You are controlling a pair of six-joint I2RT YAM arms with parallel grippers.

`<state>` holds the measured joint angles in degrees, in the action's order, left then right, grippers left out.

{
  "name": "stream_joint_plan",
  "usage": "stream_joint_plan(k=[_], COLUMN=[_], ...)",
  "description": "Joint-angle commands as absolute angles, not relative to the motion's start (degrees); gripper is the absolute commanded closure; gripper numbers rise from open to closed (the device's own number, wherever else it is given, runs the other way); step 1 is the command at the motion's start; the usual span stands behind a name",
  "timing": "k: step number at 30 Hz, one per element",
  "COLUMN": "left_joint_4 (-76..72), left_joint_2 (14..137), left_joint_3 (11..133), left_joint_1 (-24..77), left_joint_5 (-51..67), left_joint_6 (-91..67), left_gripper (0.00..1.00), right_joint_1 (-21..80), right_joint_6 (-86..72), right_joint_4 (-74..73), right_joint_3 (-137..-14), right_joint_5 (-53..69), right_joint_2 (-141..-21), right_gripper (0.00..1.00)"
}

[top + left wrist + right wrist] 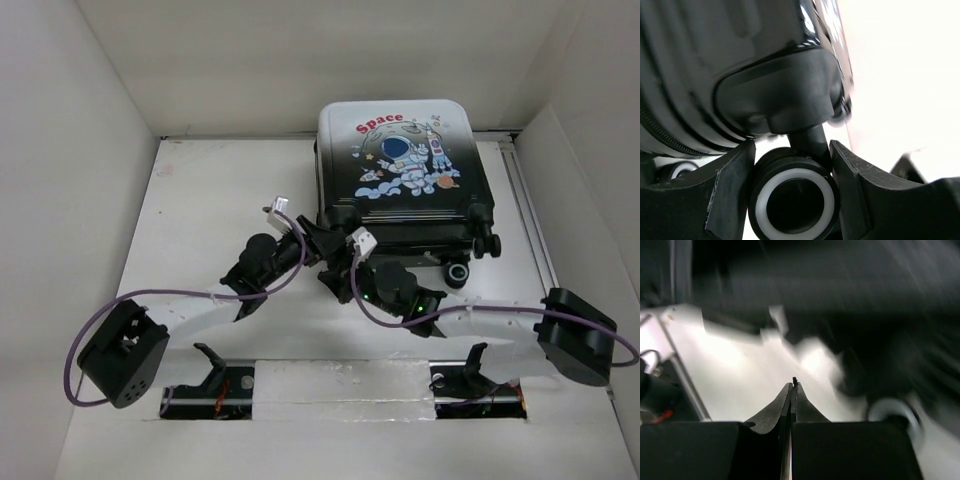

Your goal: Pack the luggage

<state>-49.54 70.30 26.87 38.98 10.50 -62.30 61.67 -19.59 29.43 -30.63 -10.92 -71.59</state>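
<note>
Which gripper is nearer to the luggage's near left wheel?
Left. The left gripper holds the wheel between its jaws; the right gripper, shut, sits apart beside it.

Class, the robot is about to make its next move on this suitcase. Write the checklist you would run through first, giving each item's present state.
1. Luggage lies flat on the table, print up, lid down: ok.
2. Zip fully closed all round: cannot tell.
3. Left gripper has a finger on either side of a corner wheel and appears to grip it: ok.
4. Right gripper shut, holding nothing: ok.
5. Right wrist view sharp enough to guide a move: not ok, blurred.
</note>
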Motion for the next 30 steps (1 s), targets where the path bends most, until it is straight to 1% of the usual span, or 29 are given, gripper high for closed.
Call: stream_joint_plan(k=[1, 5, 7, 9, 12, 13, 14, 16, 17, 18, 20, 21, 23, 24, 25, 26, 27, 28, 30], left_joint_4=[-60.5, -60.4, -60.9, -58.6, -54.5, -53.7, -52.6, -52.0, -51.2, -50.5, -50.5, -50.0, -50.0, -50.0, -50.7, -50.7, -50.7, -50.7, -51.2], left_joint_2=[65.3, 63.5, 62.5, 61.0, 57.0, 55.4, 54.8, 53.6, 53.0, 53.0, 53.0, 53.7, 54.2, 54.2, 54.2, 53.7, 53.7, 53.2, 53.2], left_joint_3=[34.0, 34.0, 34.0, 33.4, 31.9, 31.4, 30.5, 29.6, 28.9, 28.9, 28.9, 28.9, 28.9, 28.4, 28.4, 27.7, 27.7, 27.7, 27.7], left_joint_1=[42.9, 43.6, 43.6, 43.6, 41.9, 40.5, 39.9, 38.3, 38.3, 37.8, 37.8, 37.8, 36.4, 34.6, 33.6, 32.8, 32.8, 32.8, 32.8], left_joint_5=[15.6, 14.4, 14.4, 12.1, 10.5, 9.8, 9.8, 8.6, 8.1, 8.1, 7.5, 7.5, 8.9, 9.6, 10.2, 10.8, 10.8, 10.8, 11.4], left_joint_6=[-63.6, -63.6, -64.3, -64.3, -62.1, -62.1, -62.1, -61.5, -60.9, -60.9, -59.9, -59.9, -59.9, -60.8, -60.8, -61.4, -61.4, -61.4, -61.4], left_gripper=[1.00, 1.00, 1.00, 1.00, 1.00, 1.00, 1.00, 1.00, 1.00, 1.00, 1.00, 1.00, 1.00, 1.00, 1.00, 1.00, 1.00, 1.00, 1.00], right_joint_1=[62.3, 63.2, 63.2, 63.7, 63.7, 63.7, 63.7, 63.7, 63.2, 62.6, 59.3, 57.8, 52.9, 51.2, 49.4, 45.7, 44.3, 43.4, 42.7], right_joint_6=[-17.3, -16.4, -17.3, -18.6, -23.0, -24.7, -28.0, -32.5, -35.1, -38.7, -39.4, -39.4, -37.5, -35.7, -30.4, -28.1, -26.6, -23.9, -23.9], right_joint_4=[45.0, 42.5, 39.7, 31.4, 18.3, 15.1, 12.0, 2.3, -1.0, -6.2, -9.0, -9.7, -10.4, -9.4, -5.8, -4.6, -3.4, -1.7, 1.8], right_joint_3=[-34.0, -37.1, -38.8, -36.8, -31.2, -27.0, -24.9, -19.8, -18.7, -17.9, -17.2, -17.2, -18.7, -18.7, -19.5, -20.1, -21.6, -21.6, -22.2], right_joint_5=[-2.2, -4.2, -7.6, -17.2, -30.2, -32.1, -33.8, -39.2, -41.0, -42.5, -43.1, -42.5, -39.7, -37.9, -35.3, -29.2, -26.7, -25.1, -26.4], right_joint_2=[-75.0, -73.6, -74.1, -71.6, -61.6, -58.1, -51.0, -44.2, -38.6, -36.1, -32.6, -31.7, -31.6, -34.4, -36.3, -38.3, -40.2, -43.5, -45.5], right_gripper=[1.00, 1.00, 1.00, 1.00, 1.00, 1.00, 1.00, 1.00, 0.87, 0.78, 0.59, 0.47, 0.45, 0.45, 0.44, 0.44, 0.43, 0.41, 0.41])
